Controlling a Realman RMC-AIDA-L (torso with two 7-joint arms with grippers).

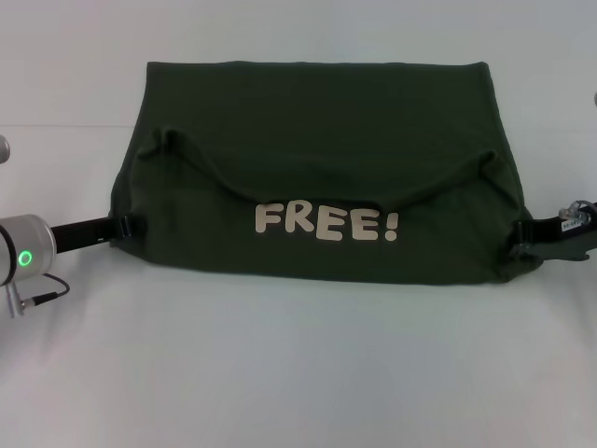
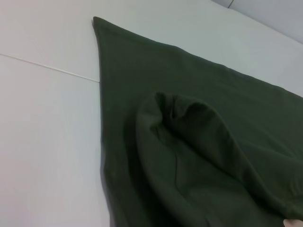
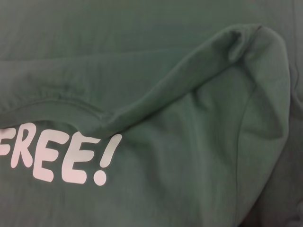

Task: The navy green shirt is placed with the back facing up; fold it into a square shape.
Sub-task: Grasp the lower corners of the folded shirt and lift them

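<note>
Jaws cannot be made out on the left gripper (image 1: 131, 227) or right gripper (image 1: 524, 235); both sit at the navy green shirt's (image 1: 317, 121) sides, likely for folding.

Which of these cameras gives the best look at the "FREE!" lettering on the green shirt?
The head view: the whole "FREE!" lettering reads clearly, centred on the navy green shirt. The right wrist view shows it closer, but its first letter is cut off at the picture's edge. The left wrist view shows only a sliver of it at the lower right corner.
</note>
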